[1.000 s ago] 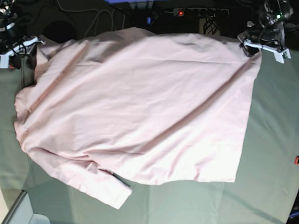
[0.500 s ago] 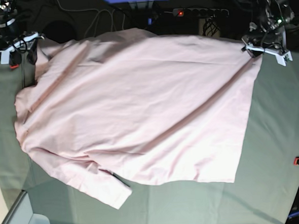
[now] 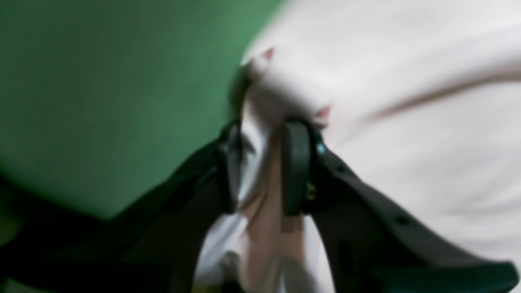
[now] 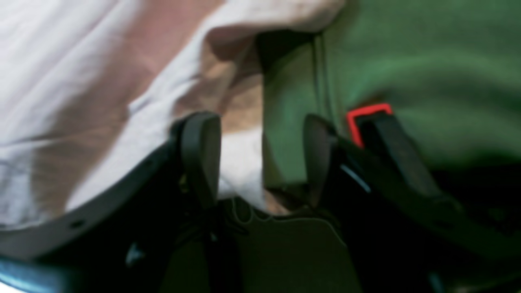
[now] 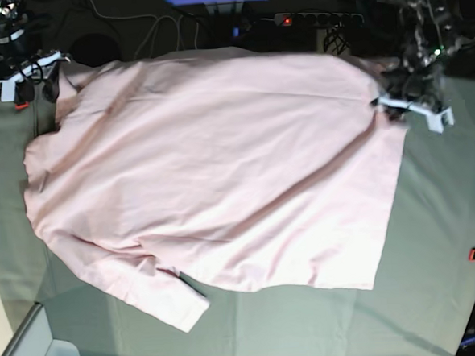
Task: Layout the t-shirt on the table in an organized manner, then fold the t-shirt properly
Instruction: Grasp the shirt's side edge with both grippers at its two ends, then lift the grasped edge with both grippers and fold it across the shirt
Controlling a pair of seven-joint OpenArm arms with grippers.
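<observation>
Left gripper closed on t-shirt.

My left gripper sits low at the far corner, jaws drawn in close with cloth bunched between the pads. My right gripper hangs at the opposite far corner, jaws standing wide apart, one finger against fabric.

The t-shirt is pale pink and lies spread wide over the table, plain side up, with long soft creases running slantwise across it. One short sleeve sticks out at the near edge, its hem turned toward the table's front. The far corners reach the table's back edge on both sides. The table is covered with grey-green cloth, and bare cloth shows along the near side and both ends
</observation>
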